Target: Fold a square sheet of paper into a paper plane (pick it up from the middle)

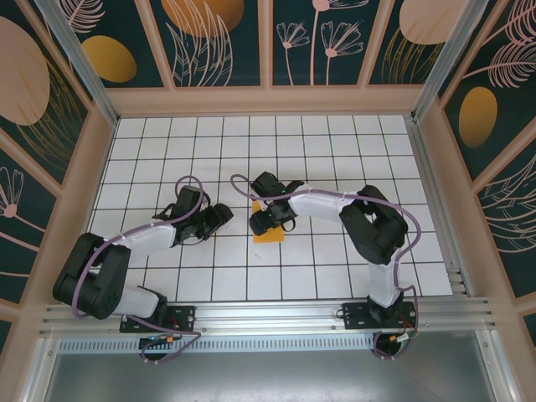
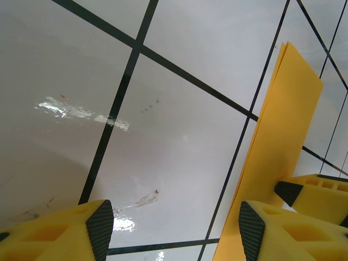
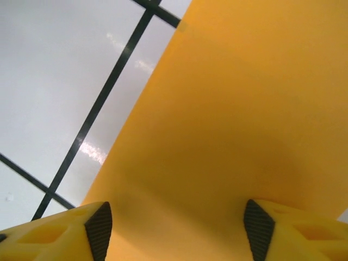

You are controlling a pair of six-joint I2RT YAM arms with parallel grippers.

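White square tiles with thin black grid lines cover the table (image 1: 335, 268), glossy under the lights. Wooden-framed walls (image 1: 218, 42) of dark teal panels surround it, painted with orange ovals and pale line-drawn leaves; a ribbed aluminium rail (image 1: 268, 318) runs along the near edge. From above, the thin orange-yellow sheet of paper (image 1: 272, 236) lies flat near the middle of the table, partly under the right gripper (image 1: 266, 222). The left gripper (image 1: 219, 219) sits just beside it on the left, on bare tiles.

On the left wrist camera, the tile surface (image 2: 179, 136) looks smooth, with bright glare streaks and a few small scuffs. The left gripper (image 2: 176, 225) has blocky yellow plastic fingers tipped with ridged black pads (image 2: 100, 228); they stand wide apart with bare table between them. The orange-yellow sheet of paper (image 2: 288, 125) appears as a long, narrow, folded strip with layered edges, running up past the right-hand finger.

On the right wrist camera, shiny white tile (image 3: 54, 81) shows at left. The right gripper (image 3: 178, 231) holds its fingers wide, gripping nothing, low over the matte, smooth orange-yellow sheet of paper (image 3: 244, 109).
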